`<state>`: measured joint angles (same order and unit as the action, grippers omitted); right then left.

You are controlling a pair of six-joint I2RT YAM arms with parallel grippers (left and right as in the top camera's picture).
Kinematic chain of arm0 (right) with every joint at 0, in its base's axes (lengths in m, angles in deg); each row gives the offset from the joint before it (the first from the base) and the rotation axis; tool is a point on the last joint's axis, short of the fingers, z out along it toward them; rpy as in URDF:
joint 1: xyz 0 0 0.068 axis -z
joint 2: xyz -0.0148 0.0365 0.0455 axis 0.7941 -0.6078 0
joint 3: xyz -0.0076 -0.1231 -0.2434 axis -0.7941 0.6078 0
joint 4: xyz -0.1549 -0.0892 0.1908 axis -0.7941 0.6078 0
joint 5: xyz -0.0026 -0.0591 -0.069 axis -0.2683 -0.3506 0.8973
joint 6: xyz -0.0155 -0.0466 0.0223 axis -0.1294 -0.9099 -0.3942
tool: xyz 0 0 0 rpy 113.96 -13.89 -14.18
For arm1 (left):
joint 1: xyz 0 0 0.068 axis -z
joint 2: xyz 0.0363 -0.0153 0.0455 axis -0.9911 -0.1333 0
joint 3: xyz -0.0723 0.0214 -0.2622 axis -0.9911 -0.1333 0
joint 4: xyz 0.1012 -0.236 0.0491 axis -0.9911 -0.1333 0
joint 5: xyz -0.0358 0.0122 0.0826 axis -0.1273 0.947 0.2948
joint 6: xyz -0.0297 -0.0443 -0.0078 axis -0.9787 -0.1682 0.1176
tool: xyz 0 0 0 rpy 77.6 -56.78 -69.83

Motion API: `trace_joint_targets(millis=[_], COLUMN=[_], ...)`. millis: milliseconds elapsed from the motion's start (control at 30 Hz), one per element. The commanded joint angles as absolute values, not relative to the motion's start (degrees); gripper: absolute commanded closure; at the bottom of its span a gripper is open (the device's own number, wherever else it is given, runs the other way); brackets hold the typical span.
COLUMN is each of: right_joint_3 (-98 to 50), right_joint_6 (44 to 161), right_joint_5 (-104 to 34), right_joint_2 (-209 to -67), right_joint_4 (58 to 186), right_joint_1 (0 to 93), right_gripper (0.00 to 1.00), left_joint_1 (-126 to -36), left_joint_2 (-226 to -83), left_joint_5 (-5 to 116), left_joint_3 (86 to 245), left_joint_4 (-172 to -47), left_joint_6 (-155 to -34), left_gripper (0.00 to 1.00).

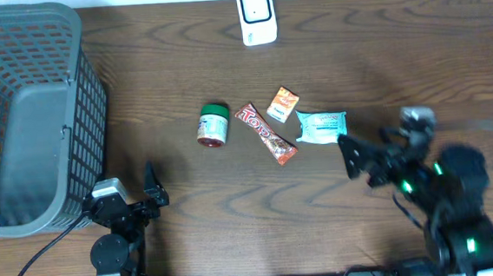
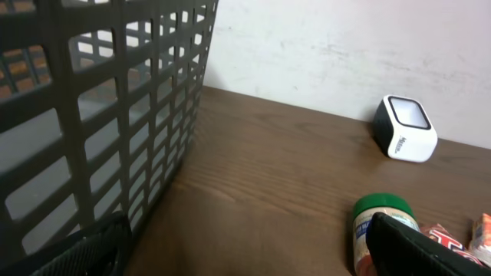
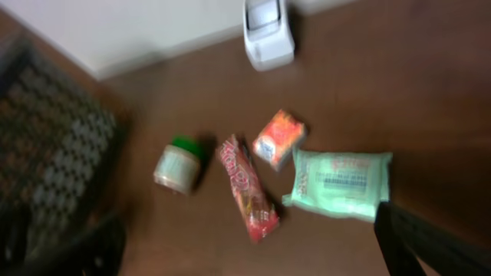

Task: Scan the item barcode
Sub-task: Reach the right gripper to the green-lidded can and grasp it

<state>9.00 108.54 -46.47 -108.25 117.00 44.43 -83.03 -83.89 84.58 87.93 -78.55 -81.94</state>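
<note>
On the brown wooden table (image 1: pixel 180 64), centre: four items, one of each, in a loose row.
Red candy bar wrapper (image 1: pixel 265 134): long axis diagonal, far-left to near-right; second from left.
Pale green flat wipes pack (image 1: pixel 321 126): long axis left-right, printed face up; rightmost.
Small orange packet (image 1: pixel 282 104): tilted, between bar and pack.
Green-lidded jar (image 1: pixel 213 125): leftmost, apart.
White box scanner (image 1: pixel 256 15): one, far edge, well apart.
Grey plastic mesh basket (image 1: pixel 78 97): one, far left.
Left gripper (image 1: pixel 150 192): spread, empty, beside basket.
Right gripper (image 1: pixel 359 158): spread, empty, near wipes pack.

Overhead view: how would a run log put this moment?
left gripper: open, empty | right gripper: open, empty, near wipes pack | jar, candy bar, orange packet: on table | scanner: nothing held to it
</note>
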Motion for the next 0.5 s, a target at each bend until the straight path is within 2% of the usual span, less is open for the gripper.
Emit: trace_joint_targets(millis=[0,133,267,367,467], right_joint_3=[-2.4,-17.8,-31.9,-38.1,-38.1], right_joint_6=[107.3,111.8,111.8,111.7,111.8], right_joint_5=[-36.0,-28.0,-31.3,-41.0,-41.4], right_joint_2=[-121.0,-137.0,-149.7,-156.8,-159.7], right_joint_4=[122.8,135.3,146.1,146.6,141.6], right_joint_1=[36.4,27.4,22.8,20.1,18.9], right_gripper=[0.01,0.01,0.01,0.01,0.01], left_joint_1=[-82.9,-82.9,-82.9,-82.9,-82.9], left_joint_2=[-83.5,-83.5,-83.5,-83.5,-83.5], left_joint_5=[84.9,84.9,84.9,84.9,84.9], left_joint_3=[86.1,86.1,86.1,86.1,86.1], left_joint_4=[-79.4,-79.4,-79.4,-79.4,-79.4], left_joint_6=[-81.2,-81.2,-81.2,-81.2,-81.2], left_gripper=[0.02,0.02,0.02,0.02,0.02])
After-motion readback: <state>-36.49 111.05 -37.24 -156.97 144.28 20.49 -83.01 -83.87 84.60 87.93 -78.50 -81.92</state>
